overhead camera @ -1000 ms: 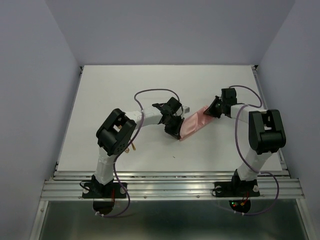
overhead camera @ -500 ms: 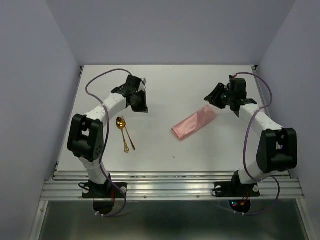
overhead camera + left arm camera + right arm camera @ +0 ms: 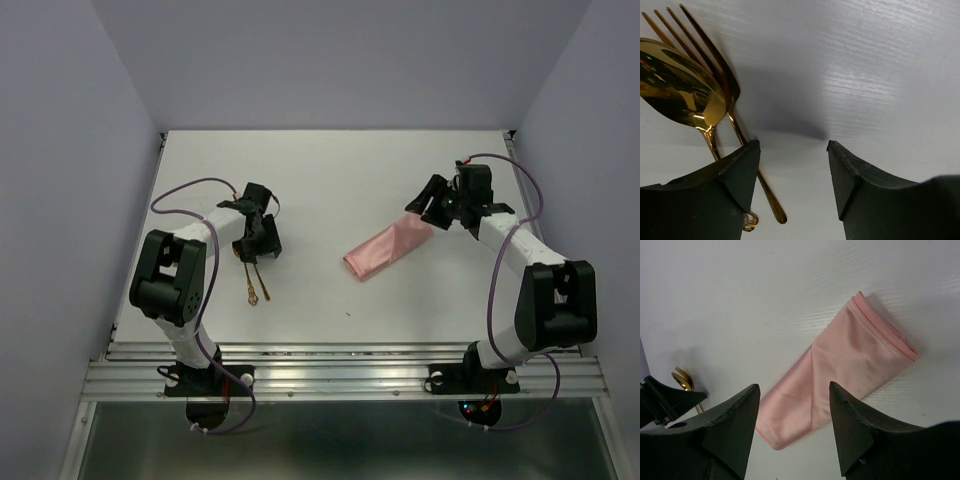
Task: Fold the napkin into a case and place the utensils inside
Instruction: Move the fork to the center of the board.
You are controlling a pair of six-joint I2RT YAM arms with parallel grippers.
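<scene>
Spread wide and gripping nothing, the jaws of the left gripper (image 3: 258,238) hang low over the left part of the white table (image 3: 330,170). In the left wrist view only bare table and the end of the fork's handle lie in the gap between its dark fingers (image 3: 735,175). Just left of that gap lie the gold spoon (image 3: 682,95) and fork (image 3: 715,60). The spoon's bowl overlaps the fork's tines. Both handles pass behind the left finger, and the fork's handle tip shows again just inside the gap. From above, the two handles stick out from under the gripper toward the near edge, and the heads are hidden beneath it.

Well to the right, past the table's middle, the salmon-pink case (image 3: 388,248) lies flat as a narrow folded strip. It is set diagonally, with its near end to the left and its far end to the right. Nothing gold shows in it.

At that far end sits the right gripper (image 3: 432,205), its jaws also parted and closed on nothing. The right wrist view looks down the strip between the two fingers (image 3: 730,430) and shows a hemmed edge and a slanting crease. Neither fingertip touches the cloth.
</scene>
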